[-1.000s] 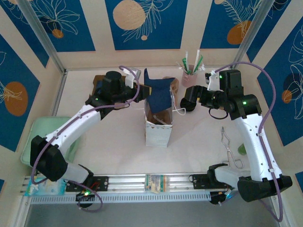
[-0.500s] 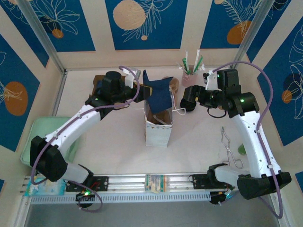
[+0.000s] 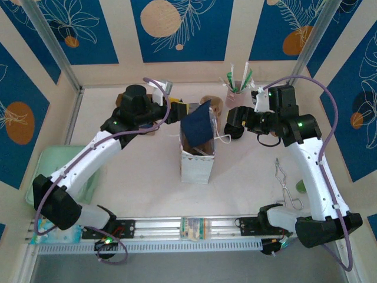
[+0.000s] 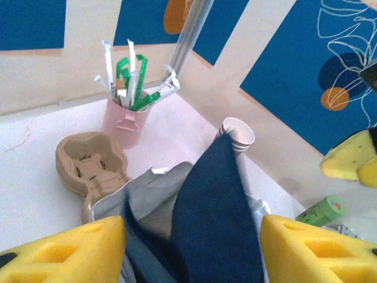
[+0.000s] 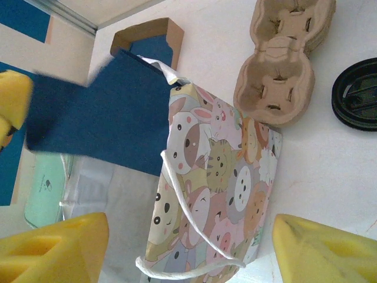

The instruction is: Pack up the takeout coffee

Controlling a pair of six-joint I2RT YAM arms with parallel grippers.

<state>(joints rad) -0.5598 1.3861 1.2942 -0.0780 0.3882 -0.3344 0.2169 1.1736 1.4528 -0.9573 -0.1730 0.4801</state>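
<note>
Paper bag mid-table, both claws empty
The paper bag (image 3: 196,164) stands upright with a navy sheet (image 3: 197,122) sticking out the top. The left gripper (image 4: 191,227) and right gripper (image 5: 191,224) flank it, jaws spread, holding nothing. Honestly can't tell where the takeout coffee is.

I'm working in a robot lab cell dressed as a café corner: blue printed wall panels (image 3: 200,35) on aluminium posts (image 3: 52,44), an aluminium rail (image 3: 159,226) edging the white desk (image 3: 147,171), a pink pot of wrapped straws (image 4: 123,121), pulp cup carriers (image 5: 283,59), and spare black lids (image 5: 357,94).
</note>
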